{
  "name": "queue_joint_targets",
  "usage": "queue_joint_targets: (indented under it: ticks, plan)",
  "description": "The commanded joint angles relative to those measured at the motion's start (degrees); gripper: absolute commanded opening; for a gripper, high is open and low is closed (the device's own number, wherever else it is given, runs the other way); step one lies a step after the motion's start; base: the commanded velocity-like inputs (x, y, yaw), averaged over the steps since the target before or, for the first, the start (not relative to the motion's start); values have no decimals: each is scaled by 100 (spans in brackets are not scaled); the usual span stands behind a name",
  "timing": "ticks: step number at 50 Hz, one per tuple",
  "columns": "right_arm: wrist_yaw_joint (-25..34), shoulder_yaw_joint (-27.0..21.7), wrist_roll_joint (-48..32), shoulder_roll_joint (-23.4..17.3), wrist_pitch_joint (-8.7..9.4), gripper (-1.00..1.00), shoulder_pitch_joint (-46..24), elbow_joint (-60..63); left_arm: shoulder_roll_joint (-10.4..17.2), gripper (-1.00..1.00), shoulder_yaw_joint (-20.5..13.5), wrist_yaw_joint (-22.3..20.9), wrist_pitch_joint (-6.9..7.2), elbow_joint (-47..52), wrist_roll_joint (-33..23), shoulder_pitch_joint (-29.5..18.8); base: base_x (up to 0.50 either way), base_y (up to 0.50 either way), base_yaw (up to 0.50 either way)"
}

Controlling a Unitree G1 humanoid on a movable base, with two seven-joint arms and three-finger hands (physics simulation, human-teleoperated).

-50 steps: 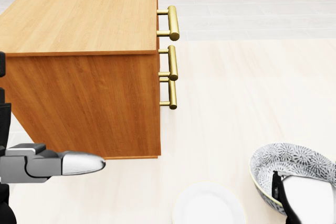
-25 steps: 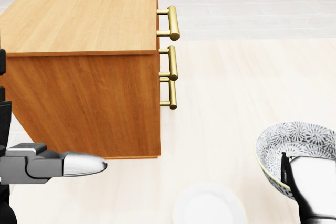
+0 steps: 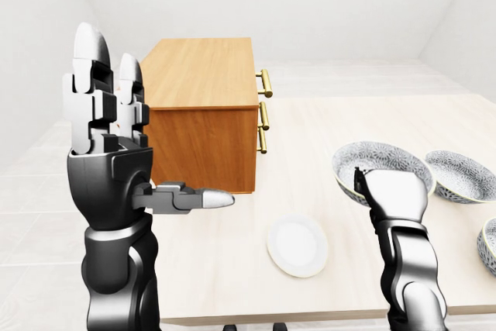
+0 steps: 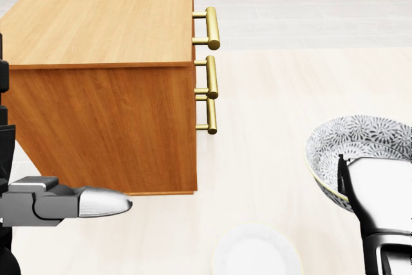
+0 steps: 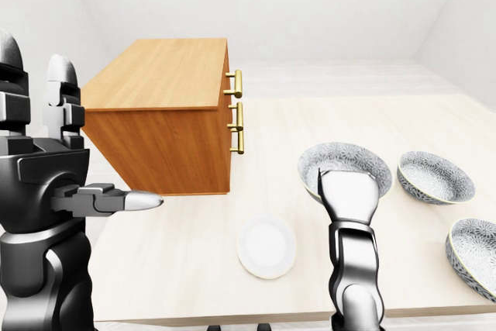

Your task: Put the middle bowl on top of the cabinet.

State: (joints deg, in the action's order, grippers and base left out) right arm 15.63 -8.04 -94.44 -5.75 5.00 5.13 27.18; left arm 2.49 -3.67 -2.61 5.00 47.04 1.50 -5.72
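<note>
At the head view's lower right, my right hand [image 4: 385, 199] grasps the grey-patterned ceramic bowl [image 4: 351, 138] by its rim, my left hand [image 3: 105, 141] splayed empty; the carry in hand apparently calls for lifting up-left onto the orange wooden cabinet [image 4: 96, 24].

desk [image 5: 178, 257]: pale wood top, wide and flat
cabinet [image 5: 155, 141]: stands on the desk at the left of the right-eye view, brass handles [image 5: 239, 106] facing right
plate [image 5: 266, 246]: small, white, flat, below the cabinet
upper bowl [image 5: 435, 177]: patterned, at the right
lower bowl [image 5: 477, 257]: patterned, near it, apart
</note>
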Motion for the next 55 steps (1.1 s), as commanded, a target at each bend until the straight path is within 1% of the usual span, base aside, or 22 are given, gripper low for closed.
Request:
queue_joint_targets:
  ticks: [1, 8, 11, 22, 34, 37, 41, 43, 44, 45, 46, 48, 52, 55]
  plan:
    - [79, 127, -143, -68, 0, -100, -543, -49, 0, 100, -26, 2, 0, -10, -12, -4, 0, 0, 0]
    - [300, 1, 66, -197, 0, -100, -911, -52, 3, 100, -16, -9, 0, -58, -25, 25, 0, 0, 0]
    - [299, -2, 103, -236, 0, -100, -1029, -154, 4, 100, -27, -7, 0, -31, -24, 14, 0, 0, 0]
    - [297, 89, 294, -489, 0, -100, -2022, -1113, 7, 100, -49, -24, 0, -143, -53, 3, 0, 0, 0]
    - [243, 173, 690, -582, 0, -100, -2508, -1516, 3, 100, -15, -15, 0, -118, -72, 13, 0, 0, 0]
    - [222, 255, 637, -611, 0, -100, -2641, -1629, -6, 100, -19, -21, 0, -125, -61, 41, 0, 0, 0]
    - [151, 236, 926, -585, 0, -100, -2779, -1744, -3, 100, -9, -32, 0, -134, -68, 43, 0, 0, 0]
    - [146, 189, 1337, -524, 0, -100, -2849, -1744, -5, 100, -18, -36, 0, -124, -63, 63, 0, 0, 0]
    - [111, 252, 1176, -605, 0, -100, -2891, -1798, -4, 100, -21, -35, 0, -139, -66, 57, 0, 0, 0]
    - [208, 227, 1360, -588, 0, -100, -2993, -1734, -2, 100, -20, -35, 0, -152, -69, 47, 0, 0, 0]
    - [131, 210, 1453, -567, 0, -100, -3001, -1744, -3, 100, -17, -32, 0, -141, -70, 43, 0, 0, 0]
    - [69, 276, 1402, -608, 0, -100, -3019, -1826, -5, 100, 22, -39, 0, -140, -88, 97, 0, 0, 0]
    - [15, 331, 1301, -691, 0, -100, -3217, -2047, 2, 100, 24, -36, 0, -109, -110, 47, 0, 0, 0]
    - [207, 350, 1291, -765, 0, -100, -3458, -2098, -2, 100, 32, -50, 0, -120, -118, 82, 0, 0, 0]
